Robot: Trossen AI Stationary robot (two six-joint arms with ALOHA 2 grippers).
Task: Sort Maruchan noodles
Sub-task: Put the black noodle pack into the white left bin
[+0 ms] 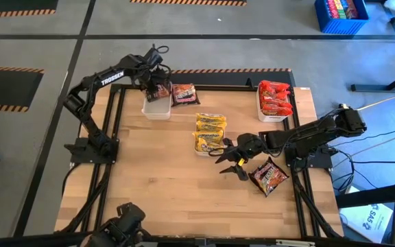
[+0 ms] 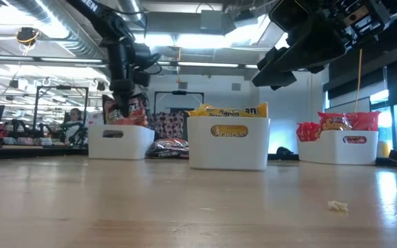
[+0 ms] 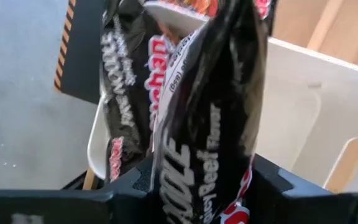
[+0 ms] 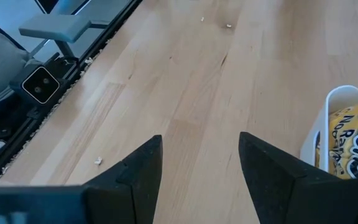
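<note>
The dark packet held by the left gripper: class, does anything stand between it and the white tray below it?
Nothing visible does. The left gripper holds the dark packet directly over the open white tray. Another dark packet lies on the table beside the tray, not in the path.

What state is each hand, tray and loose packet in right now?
Left hand: shut on dark packet, over left tray.
Right hand: open, empty.
Middle tray: yellow packets inside.
Right tray: red packets inside.
Loose dark packets: on table.
</note>
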